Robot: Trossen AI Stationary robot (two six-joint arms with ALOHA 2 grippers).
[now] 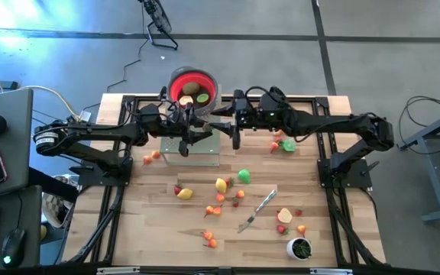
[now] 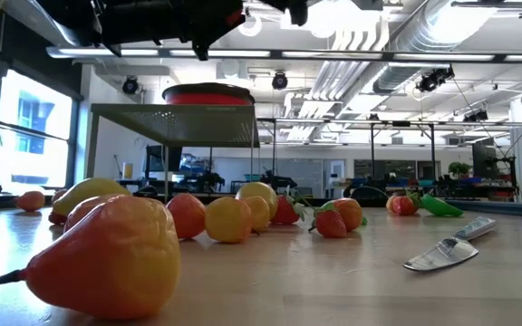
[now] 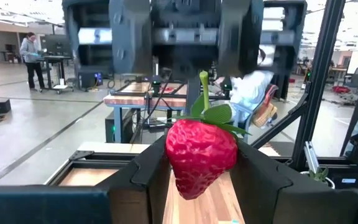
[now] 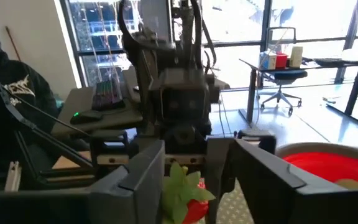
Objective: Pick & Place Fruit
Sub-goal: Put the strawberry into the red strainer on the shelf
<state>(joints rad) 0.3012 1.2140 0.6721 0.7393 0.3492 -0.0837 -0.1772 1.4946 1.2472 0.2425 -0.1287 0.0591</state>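
A red toy strawberry point(image 3: 201, 155) with green leaves sits between the fingers of my left gripper point(image 3: 201, 171), which is shut on it. The left gripper point(image 1: 197, 128) hovers above the grey mesh stand point(image 1: 192, 149) near the table's far edge. My right gripper point(image 4: 185, 180) faces it head-on from the table's right point(image 1: 225, 124). It is open, with fingers on either side of the strawberry's leafy end point(image 4: 180, 186); whether they touch it I cannot tell. The red bowl point(image 1: 193, 76) sits just beyond, holding a few fruit pieces. Several more fruit pieces point(image 1: 220, 186) lie on the table. My left gripper pinches the strawberry's red body point(image 3: 178, 163) between its two fingers, one on each side. The fingers come in level from the table's left. The strawberry is lifted clear, with its stem point(image 3: 203, 84) and leaves pointing away toward the right gripper.
A silver knife point(image 1: 258, 210) and a white cup with green contents point(image 1: 300, 247) lie toward the near right. A green piece and red pieces point(image 1: 285, 145) sit under the right arm. A large pear point(image 2: 107, 258) lies close to the low camera. Black frame rails edge the table.
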